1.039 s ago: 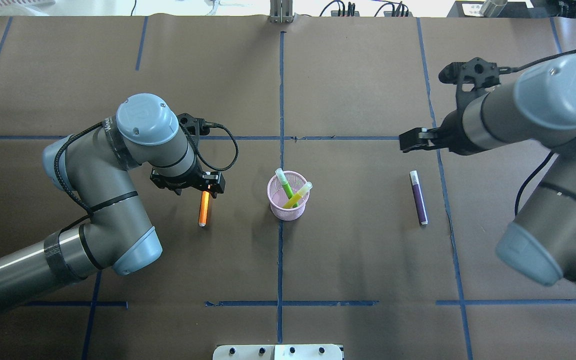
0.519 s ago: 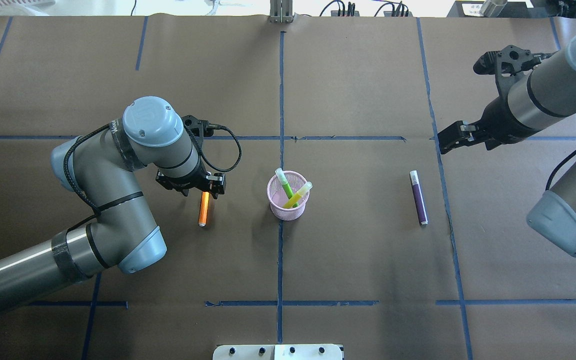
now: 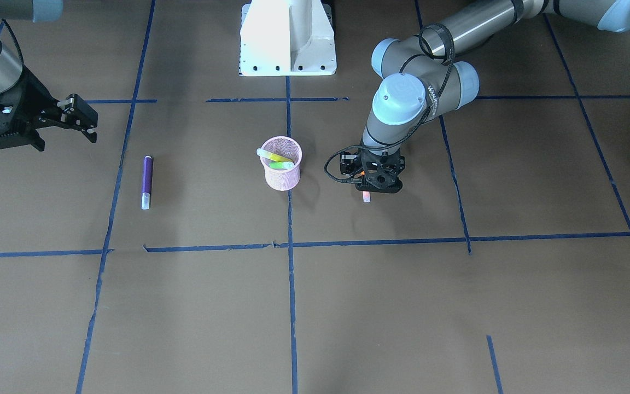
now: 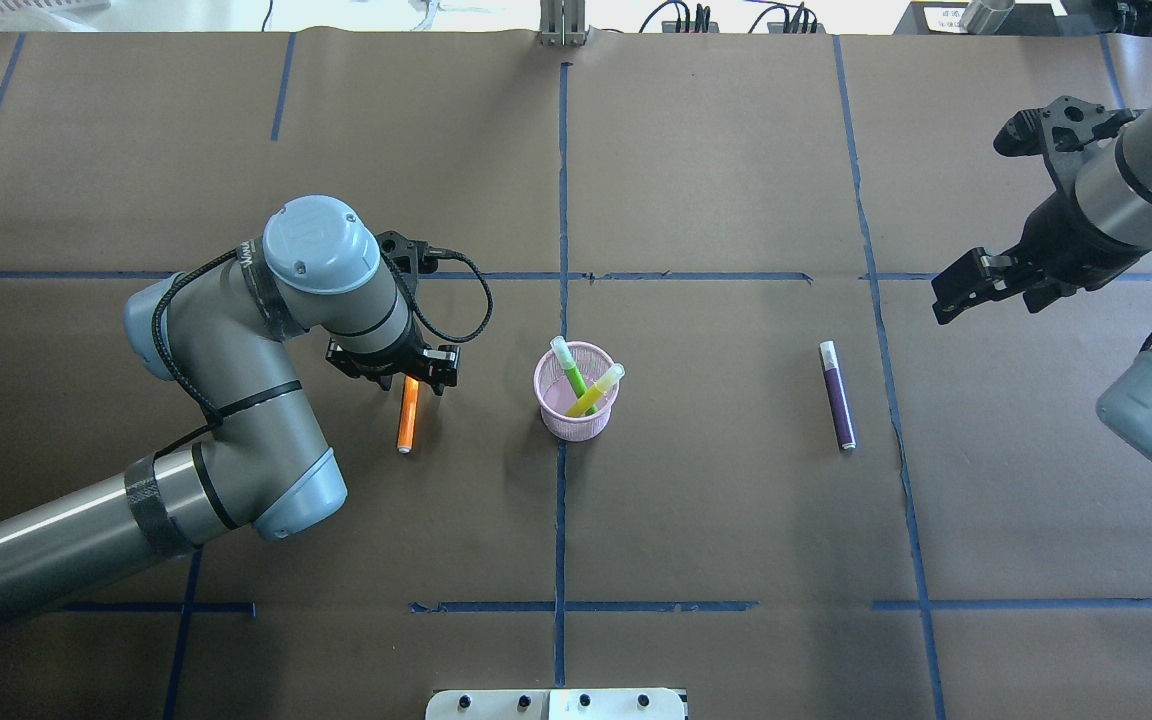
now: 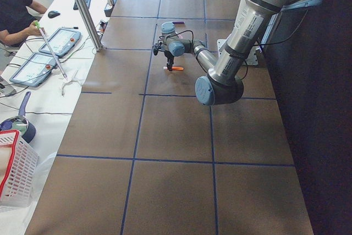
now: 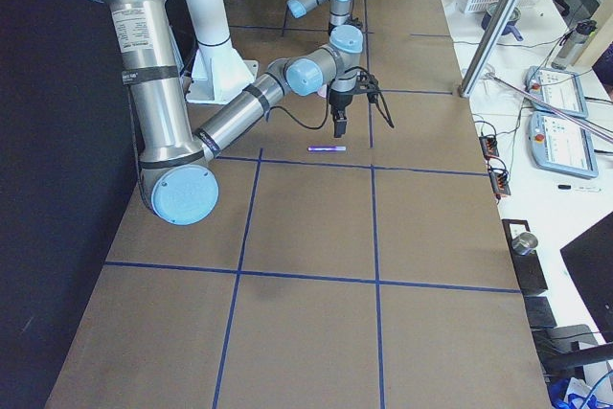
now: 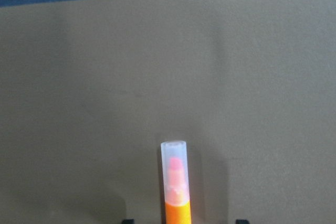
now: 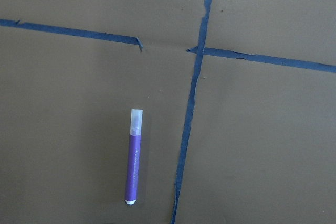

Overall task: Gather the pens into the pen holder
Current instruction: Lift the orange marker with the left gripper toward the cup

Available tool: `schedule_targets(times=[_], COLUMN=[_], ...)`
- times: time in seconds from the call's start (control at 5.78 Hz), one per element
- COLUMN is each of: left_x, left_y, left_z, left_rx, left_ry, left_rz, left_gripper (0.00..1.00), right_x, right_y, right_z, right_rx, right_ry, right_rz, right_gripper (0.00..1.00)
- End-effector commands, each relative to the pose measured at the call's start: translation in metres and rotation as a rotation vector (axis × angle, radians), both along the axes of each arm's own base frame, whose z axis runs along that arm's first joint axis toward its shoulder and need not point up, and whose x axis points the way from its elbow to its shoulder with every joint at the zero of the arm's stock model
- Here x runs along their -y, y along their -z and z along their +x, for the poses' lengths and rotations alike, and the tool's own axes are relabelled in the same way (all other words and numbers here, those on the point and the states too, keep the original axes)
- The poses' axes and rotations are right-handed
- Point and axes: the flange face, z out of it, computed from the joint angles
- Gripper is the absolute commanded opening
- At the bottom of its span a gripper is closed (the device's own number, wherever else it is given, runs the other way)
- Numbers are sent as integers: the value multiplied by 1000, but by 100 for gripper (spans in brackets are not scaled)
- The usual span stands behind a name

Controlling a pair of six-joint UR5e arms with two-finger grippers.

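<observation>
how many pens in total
4: green pen and yellow pen in the pen holder; orange pen lying beneath the left pincer; purple pen lying on the robot's right side.

Pink wire-mesh cup (image 4: pixel 577 410) stands upright, a green marker (image 4: pixel 570 371) and a yellow marker (image 4: pixel 603 387) leaning inside; orange marker (image 4: pixel 407 420) lies flat to its left, purple marker (image 4: pixel 838 397) to its right.

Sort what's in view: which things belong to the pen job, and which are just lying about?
Job: pink pen holder, green pen and yellow pen inside it, orange pen under the left gripper, purple pen.
Lying about: white basket, pan, two control tablets.
</observation>
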Motion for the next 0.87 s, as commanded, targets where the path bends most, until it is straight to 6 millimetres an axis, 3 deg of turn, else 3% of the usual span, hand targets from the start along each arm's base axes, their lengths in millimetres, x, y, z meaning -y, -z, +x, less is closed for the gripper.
schedule_targets(times=[0.0, 0.35, 0.69], left_x=[1, 1, 2], left_y=[-1, -1, 10], left_z=[1, 1, 1], left_rx=[-3, -3, -17], left_ry=[-2, -3, -4], left_rz=[5, 6, 15], left_gripper=[51, 5, 0], right_x=[1, 1, 1], right_y=[-3, -3, -6], right_z=[1, 1, 3], right_rx=[-8, -8, -12], right_ry=[24, 23, 20], right_rz=[3, 5, 2], right_gripper=[99, 99, 99])
